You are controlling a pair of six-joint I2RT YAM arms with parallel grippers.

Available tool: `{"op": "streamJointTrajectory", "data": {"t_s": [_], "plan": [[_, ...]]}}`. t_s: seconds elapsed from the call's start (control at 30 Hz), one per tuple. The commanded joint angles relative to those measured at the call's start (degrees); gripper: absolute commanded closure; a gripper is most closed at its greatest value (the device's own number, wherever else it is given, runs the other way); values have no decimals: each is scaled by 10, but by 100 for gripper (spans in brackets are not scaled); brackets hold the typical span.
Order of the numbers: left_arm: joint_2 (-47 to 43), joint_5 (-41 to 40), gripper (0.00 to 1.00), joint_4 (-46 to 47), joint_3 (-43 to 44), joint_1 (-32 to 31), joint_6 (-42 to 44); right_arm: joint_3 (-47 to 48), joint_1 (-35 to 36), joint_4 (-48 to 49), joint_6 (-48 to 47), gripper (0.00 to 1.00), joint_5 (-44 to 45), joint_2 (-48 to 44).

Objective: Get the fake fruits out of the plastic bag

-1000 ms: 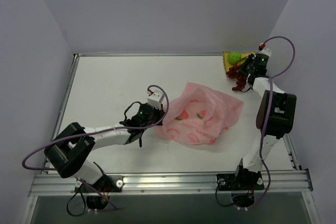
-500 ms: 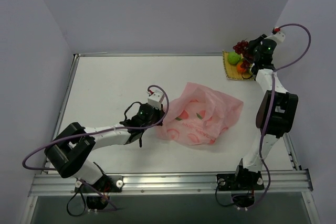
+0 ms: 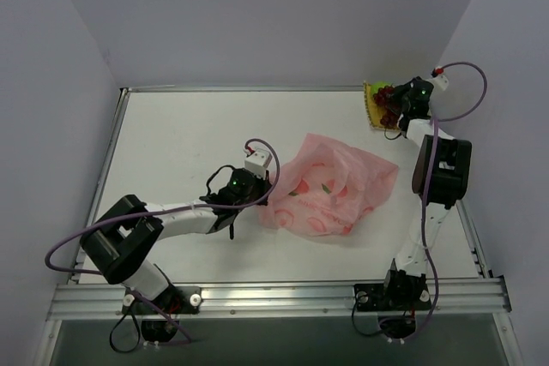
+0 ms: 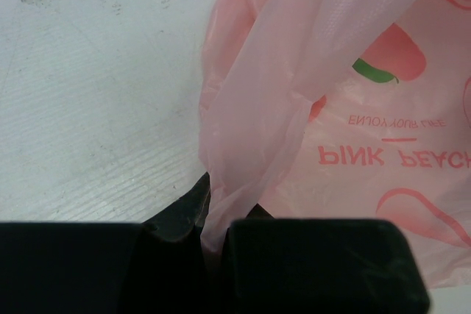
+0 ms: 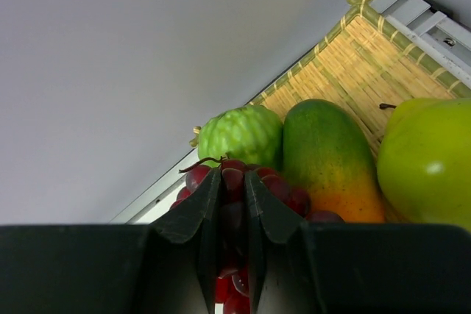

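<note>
The pink plastic bag (image 3: pixel 330 190) lies crumpled at mid-table. My left gripper (image 3: pixel 255 197) is shut on a gathered fold at its left edge; the left wrist view shows the fold (image 4: pixel 243 145) pinched in the gripper (image 4: pixel 213 237). My right gripper (image 3: pixel 396 102) is at the back right over the yellow woven mat (image 3: pixel 371 100), shut on the dark purple grape bunch (image 3: pixel 388 111). In the right wrist view the grapes (image 5: pixel 283 187) sit in the gripper (image 5: pixel 234 182), beside a bumpy green fruit (image 5: pixel 239 134), the mango (image 5: pixel 331 159) and a smooth green fruit (image 5: pixel 427 163) on the mat (image 5: pixel 360 56).
The mat lies in the table's back right corner, against the metal rail (image 5: pixel 419 12) and close to the walls. The right arm's upper link (image 3: pixel 442 173) stands just right of the bag. A rail (image 3: pixel 274 297) runs along the near edge.
My right gripper carried the grape bunch from in front of the mat up and back over it, then down among the fruits on it. My left arm shifted slightly, still holding the bag.
</note>
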Motion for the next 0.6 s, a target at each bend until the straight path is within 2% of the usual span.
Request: {"op": "streamJointTrajectory", "data": {"t_s": [0.0, 0.17, 0.23, 0.27, 0.33, 0.47, 0.57], "plan": [[9, 9, 98, 18, 33, 3, -7, -11, 4, 70, 10, 92, 15, -8], [13, 11, 98, 19, 35, 3, -9, -27, 4, 80, 5, 63, 14, 2], [14, 12, 98, 20, 35, 3, -9, -20, 3, 72, 1, 51, 7, 13], [14, 12, 97, 20, 35, 3, -9, -19, 4, 65, 0, 41, 7, 15], [14, 12, 98, 20, 34, 3, -9, -22, 4, 65, 0, 30, 6, 13], [13, 11, 98, 21, 34, 3, -9, -23, 5, 57, -14, 14, 0, -4], [12, 12, 98, 22, 33, 3, -11, -31, 8, 53, -25, 10, 3, -22]]}}
